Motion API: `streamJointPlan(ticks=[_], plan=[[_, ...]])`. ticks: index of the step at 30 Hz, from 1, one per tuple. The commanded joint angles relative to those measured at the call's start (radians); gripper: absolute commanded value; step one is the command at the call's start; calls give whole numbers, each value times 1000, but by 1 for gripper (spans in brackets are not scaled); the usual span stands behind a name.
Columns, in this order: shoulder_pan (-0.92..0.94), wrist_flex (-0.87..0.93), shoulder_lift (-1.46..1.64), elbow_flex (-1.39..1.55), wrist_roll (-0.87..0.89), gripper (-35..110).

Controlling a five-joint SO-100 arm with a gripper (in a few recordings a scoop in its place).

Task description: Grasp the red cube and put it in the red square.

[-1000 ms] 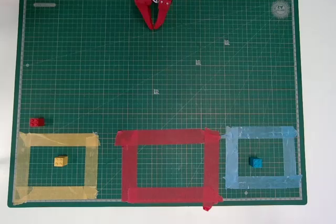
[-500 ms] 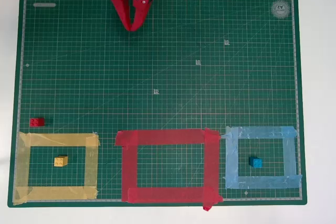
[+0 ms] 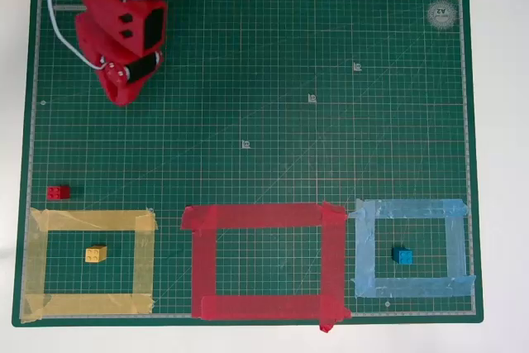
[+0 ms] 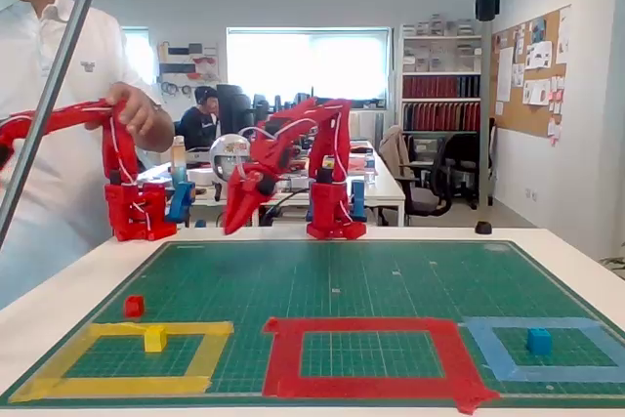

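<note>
Arm extended, tilted downward; gripper (image 4: 231,225) held in air, tips pointing down. Fingers (image 3: 124,97) appear together, nothing between them.

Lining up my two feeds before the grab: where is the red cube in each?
Overhead view: red cube at far left on the mat, just above the yellow frame's top-left corner.
Fixed view: red cube at lower left, just behind the yellow frame.
Shared landmark: the yellow frame.

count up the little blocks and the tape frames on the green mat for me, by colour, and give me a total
Red: 2, the red cube and the red square
Yellow: 2, the yellow block and the yellow tape frame
Blue: 2, the blue block and the light blue tape frame
Total: 6
</note>
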Motion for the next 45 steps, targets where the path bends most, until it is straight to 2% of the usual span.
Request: streamJointPlan(ticks=[1, 19, 31, 45], plan=[[67, -14, -195, -273, -15, -1], [106, -6, -910, -1166, -3, -1], [54, -5, -1135, -1434, 3, -1], [31, -5, -1135, -1516, 25, 2]])
